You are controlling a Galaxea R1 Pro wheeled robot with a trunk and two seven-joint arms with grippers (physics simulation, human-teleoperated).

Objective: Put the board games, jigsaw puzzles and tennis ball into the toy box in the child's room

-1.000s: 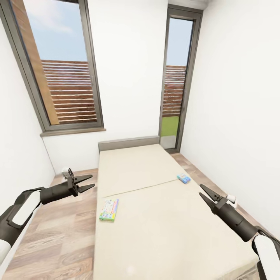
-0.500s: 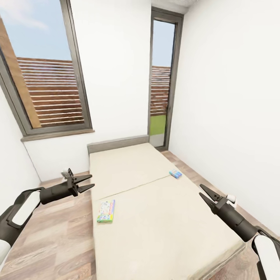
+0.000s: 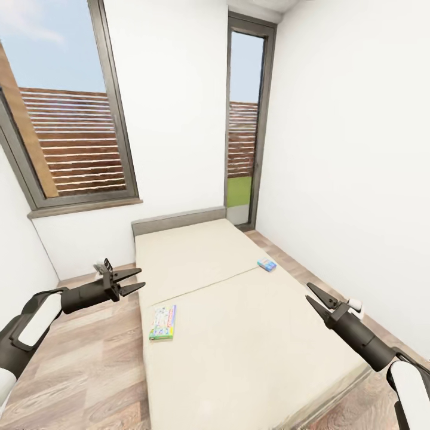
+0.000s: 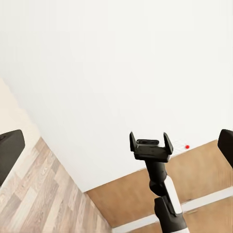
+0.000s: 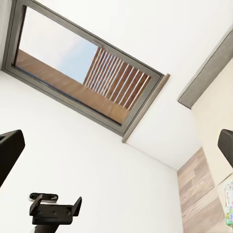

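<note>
Board games lie on the bed (image 3: 239, 334): a colourful flat box (image 3: 163, 322) rests near the mattress's left edge, and a small blue box (image 3: 266, 264) sits near the right edge, farther toward the headboard (image 3: 179, 220). The two are well apart. Both arms reach forward at about the same height, neither touching anything. The left gripper (image 3: 132, 281) hovers over the wood floor (image 3: 77, 370) beside the bed, fingers spread apart. The right gripper (image 3: 314, 297) points up over the bed's right side, its fingers also parted.
</note>
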